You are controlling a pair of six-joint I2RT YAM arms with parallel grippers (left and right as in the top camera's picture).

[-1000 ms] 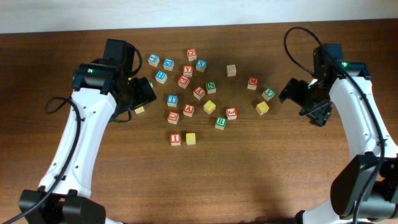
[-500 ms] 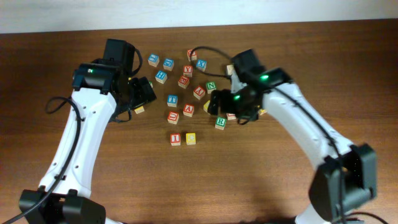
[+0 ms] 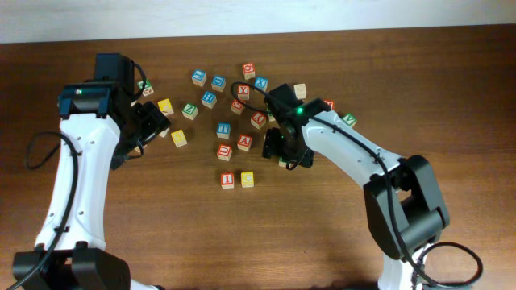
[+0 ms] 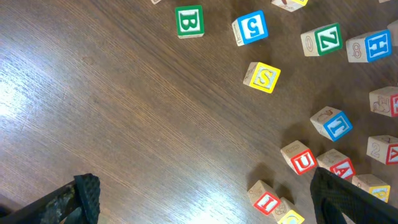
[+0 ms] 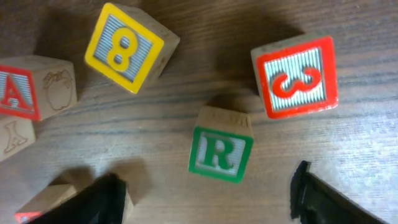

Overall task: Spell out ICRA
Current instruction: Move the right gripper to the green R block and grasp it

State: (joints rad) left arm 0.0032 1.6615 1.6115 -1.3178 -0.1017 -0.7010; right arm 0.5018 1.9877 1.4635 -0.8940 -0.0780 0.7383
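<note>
The red I block (image 3: pixel 227 180) and the yellow C block (image 3: pixel 247 179) stand side by side in front of the block pile; both also show in the left wrist view, I (image 4: pixel 264 198) and C (image 4: pixel 287 214). A red A block (image 3: pixel 244 142) lies in the pile. The green R block (image 5: pixel 221 152) lies just ahead of my right gripper (image 5: pixel 208 199), which is open and empty. From overhead the right gripper (image 3: pixel 282 149) hovers over the R block and hides most of it. My left gripper (image 3: pixel 157 122) is open and empty, left of the pile.
Loose letter blocks are scattered across the table's middle. A yellow 8 block (image 5: pixel 127 46) and a red 3 block (image 5: pixel 296 76) flank the R block. A yellow S block (image 4: pixel 262 77), a red U block (image 4: pixel 298 158) and a blue block (image 4: pixel 331 123) lie near the left gripper.
My right arm has swung from the far right to the middle, over the R block. My left arm has moved left, uncovering blocks beside it.
</note>
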